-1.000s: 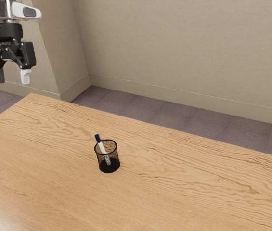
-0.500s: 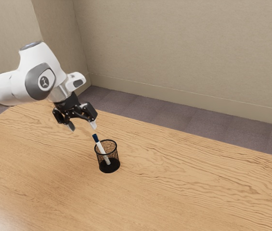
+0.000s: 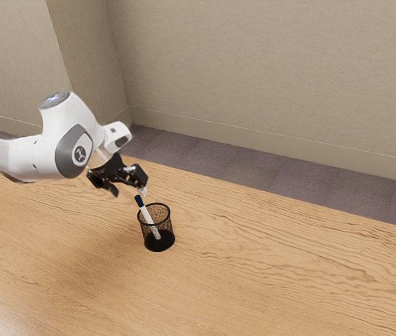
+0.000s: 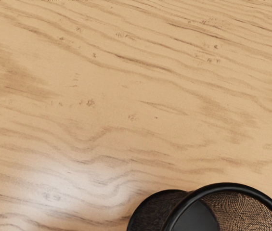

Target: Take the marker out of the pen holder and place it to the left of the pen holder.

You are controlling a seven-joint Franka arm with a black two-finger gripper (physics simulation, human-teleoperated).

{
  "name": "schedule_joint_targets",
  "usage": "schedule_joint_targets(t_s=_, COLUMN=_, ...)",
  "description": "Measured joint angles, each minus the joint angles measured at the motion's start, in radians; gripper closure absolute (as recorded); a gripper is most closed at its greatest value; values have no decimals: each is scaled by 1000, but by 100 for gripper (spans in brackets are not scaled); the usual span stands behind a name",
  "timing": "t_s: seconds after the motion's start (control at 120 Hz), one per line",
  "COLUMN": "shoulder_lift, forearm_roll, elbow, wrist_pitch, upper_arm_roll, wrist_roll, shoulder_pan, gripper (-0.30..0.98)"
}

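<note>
marker (image 3: 148, 214) tilted in pen holder (image 3: 169, 229), which props its dark blue cap (image 3: 139, 201) clear for grasping | fingers (image 3: 142, 190) apart, empty, near cap, presumably spread to straddle it

One pen holder (image 3: 169, 225) is standing on one counter (image 3: 268, 273), and one marker (image 3: 146, 213) is leaning inside it, so the small things are numbering two: one of each kind. One arm (image 3: 61, 147) is reaching in from the exterior view's left, carrying one hand (image 3: 130, 193), and two fingers (image 3: 143, 190) are showing on that hand. On the far side, one floor (image 3: 205, 157) is running past the counter's edge, and three wall faces (image 3: 268, 70) are rising behind: two toward the exterior view's left and one stretching away to its right.
</note>
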Motion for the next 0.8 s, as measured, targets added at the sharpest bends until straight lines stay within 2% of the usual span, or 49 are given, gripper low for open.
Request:
schedule_joint_targets(t_s=0.225, shoulder_lift=24, forearm_roll=-1, elbow=0, wrist_pitch=11, upper_arm_roll=-15, wrist_roll=19, shoulder_pan=-3, gripper=29)
schedule_joint_targets(t_s=0.533, shoulder_lift=37, forearm_roll=-4, elbow=6, wrist_pitch=5, upper_arm_roll=-24, wrist_roll=40, shoulder_pan=-5, gripper=47)
schedule_joint_targets(t_s=0.8, shoulder_lift=36, forearm_roll=-4, elbow=12, wrist_pitch=4, upper_arm_roll=-47, wrist_roll=51, shoulder_pan=-2, gripper=56)
